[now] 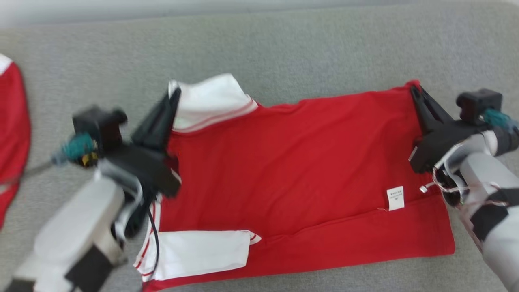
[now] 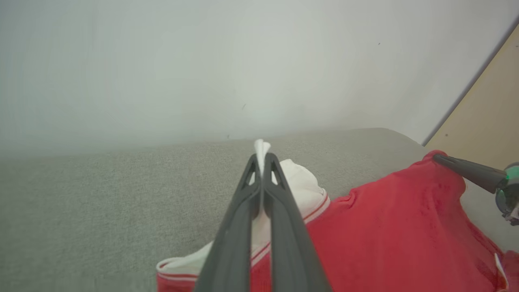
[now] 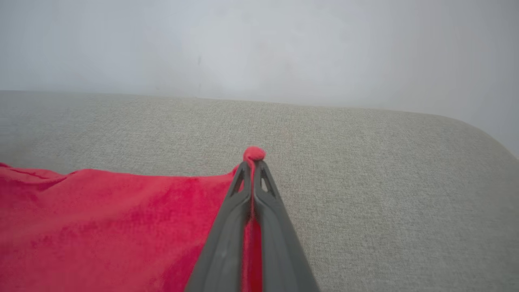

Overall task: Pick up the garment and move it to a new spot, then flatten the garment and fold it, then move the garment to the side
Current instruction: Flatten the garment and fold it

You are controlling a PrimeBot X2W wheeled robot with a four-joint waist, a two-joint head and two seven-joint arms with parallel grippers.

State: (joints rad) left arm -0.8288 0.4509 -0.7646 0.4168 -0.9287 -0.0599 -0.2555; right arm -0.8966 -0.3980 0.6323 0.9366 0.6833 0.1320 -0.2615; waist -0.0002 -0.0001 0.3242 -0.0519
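Red with white sleeves, the garment (image 1: pixel 292 162) lies spread across the grey upholstered surface (image 1: pixel 304 52), with one white sleeve (image 1: pixel 211 101) at the far left corner, the other sleeve (image 1: pixel 198 253) flat near the front edge, and a small white label (image 1: pixel 395 198) toward the hem. The left gripper (image 1: pixel 175 94) has its fingers pressed together on the far sleeve, a tuft of white cloth poking past the tips, while the right gripper (image 1: pixel 413 90) pinches the far red hem corner the same way. Off at the left edge sits a second red cloth (image 1: pixel 12 121), well apart, and a pale wall (image 2: pixel 202 61) rises behind.
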